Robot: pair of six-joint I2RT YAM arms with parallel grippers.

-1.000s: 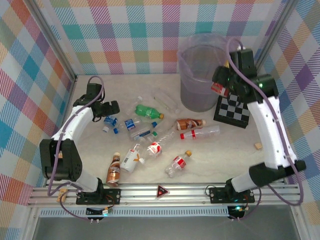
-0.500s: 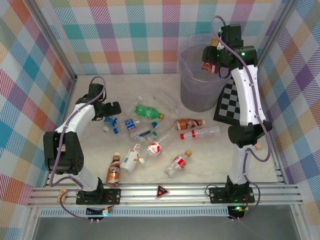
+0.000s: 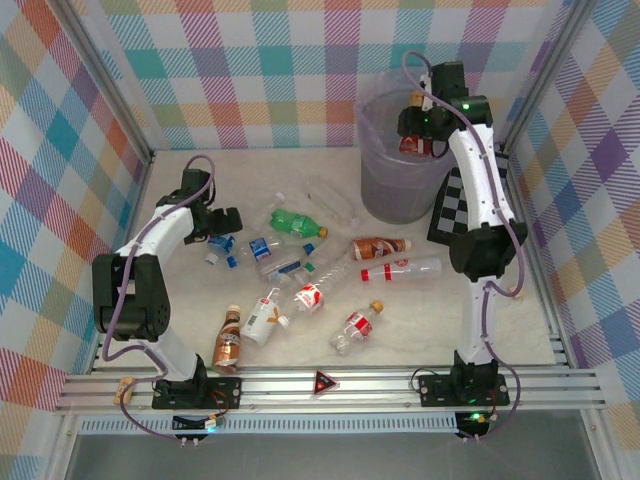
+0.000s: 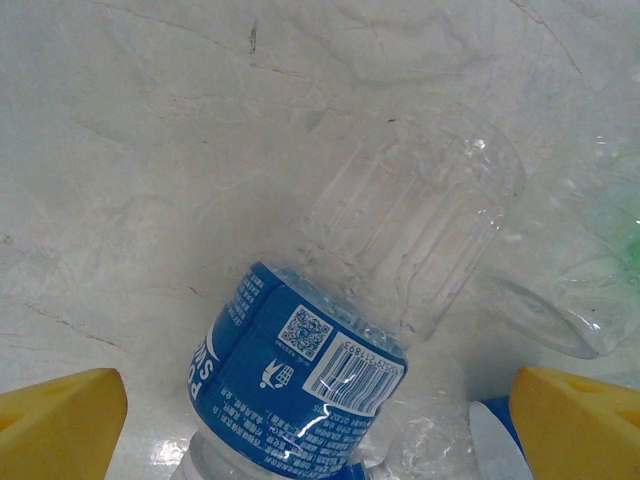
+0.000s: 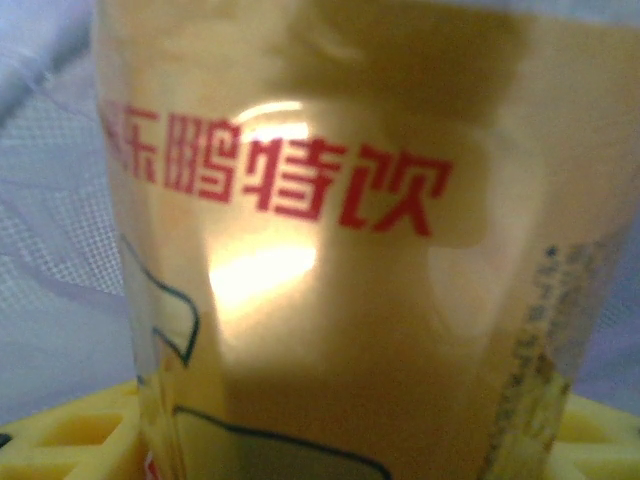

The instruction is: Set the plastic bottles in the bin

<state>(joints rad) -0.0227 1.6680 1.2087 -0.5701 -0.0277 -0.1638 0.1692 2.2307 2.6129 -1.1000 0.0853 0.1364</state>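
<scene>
The pale worktop (image 3: 440,330) is carrying everything here, and at its far right the tall translucent bin (image 3: 385,190) is standing upright with its mouth open, well placed for drops from above. Just beside it on the right a black-and-white chequered board (image 3: 462,215) is lying idle, no part of this job as far as I can judge. Most of the plastic bottles (image 3: 310,297) are lying on their sides in a loose scatter across the middle of the worktop, the green bottle (image 3: 295,220) near the far edge of the heap and a brown-labelled bottle (image 3: 228,350) nearest the arms, so the sorting looks to be early on. The right end effector (image 3: 415,135) is hanging over the bin's mouth, pinching a small bottle with red lettering (image 5: 320,250), which is sitting between the yellow pads close under the wrist camera; I take it the arm is holding it there so that a release will drop it inside. Over on the left, the left end effector (image 4: 320,420) is spread wide, its yellow fingertips (image 4: 60,420) either side of a clear blue-labelled bottle (image 4: 300,370) lying flat, seemingly lining up for the next grasp without pressing on it yet.
</scene>
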